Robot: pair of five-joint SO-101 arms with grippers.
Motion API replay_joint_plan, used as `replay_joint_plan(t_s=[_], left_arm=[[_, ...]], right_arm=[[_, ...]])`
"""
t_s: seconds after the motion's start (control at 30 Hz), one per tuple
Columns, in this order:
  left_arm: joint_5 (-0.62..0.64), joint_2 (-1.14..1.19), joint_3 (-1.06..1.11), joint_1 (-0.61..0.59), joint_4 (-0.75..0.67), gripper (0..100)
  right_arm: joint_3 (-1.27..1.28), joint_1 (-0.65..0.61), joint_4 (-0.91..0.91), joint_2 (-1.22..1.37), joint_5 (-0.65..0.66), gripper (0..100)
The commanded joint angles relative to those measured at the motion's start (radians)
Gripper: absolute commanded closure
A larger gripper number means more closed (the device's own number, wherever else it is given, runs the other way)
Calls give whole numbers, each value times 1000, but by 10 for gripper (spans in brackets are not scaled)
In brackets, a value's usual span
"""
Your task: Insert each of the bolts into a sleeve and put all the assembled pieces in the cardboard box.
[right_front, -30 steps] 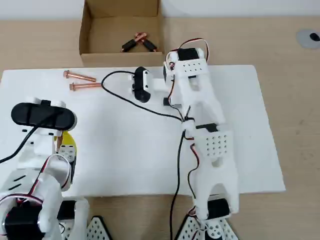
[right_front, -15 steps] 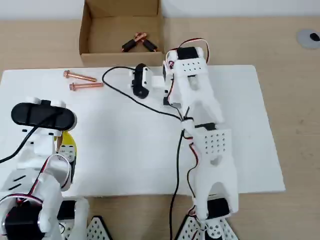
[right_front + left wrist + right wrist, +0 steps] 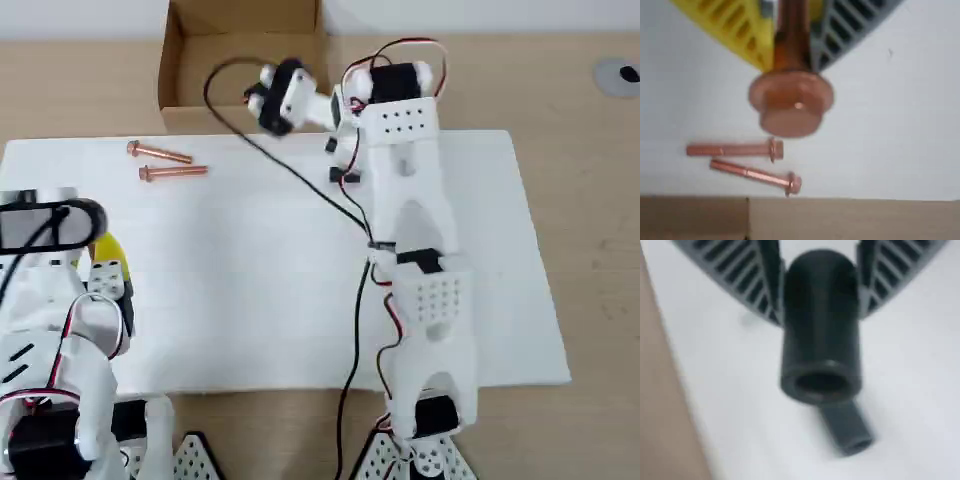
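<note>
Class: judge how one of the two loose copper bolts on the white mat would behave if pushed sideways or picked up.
Either loose bolt has a round shank, so it would probably roll, curving around its wider flanged head. It looks like solid metal: likely rigid and heavy for its size. The smooth shank could be slippery.

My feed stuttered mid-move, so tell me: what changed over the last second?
The right arm swung its wrist from over the white mat to above the near wall of the cardboard box. The left arm shifted to its own left. The two loose bolts lie as before on the mat. Left end effector grips a bolt, right end effector a sleeve; no release seen.
</note>
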Motion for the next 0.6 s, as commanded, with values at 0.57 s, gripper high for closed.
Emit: replay_joint_plan(t_s=[0.57], left_arm=[[307,1,196,-9,-624,991]], right_arm=[[486,-150,15,-1236,-766,989]])
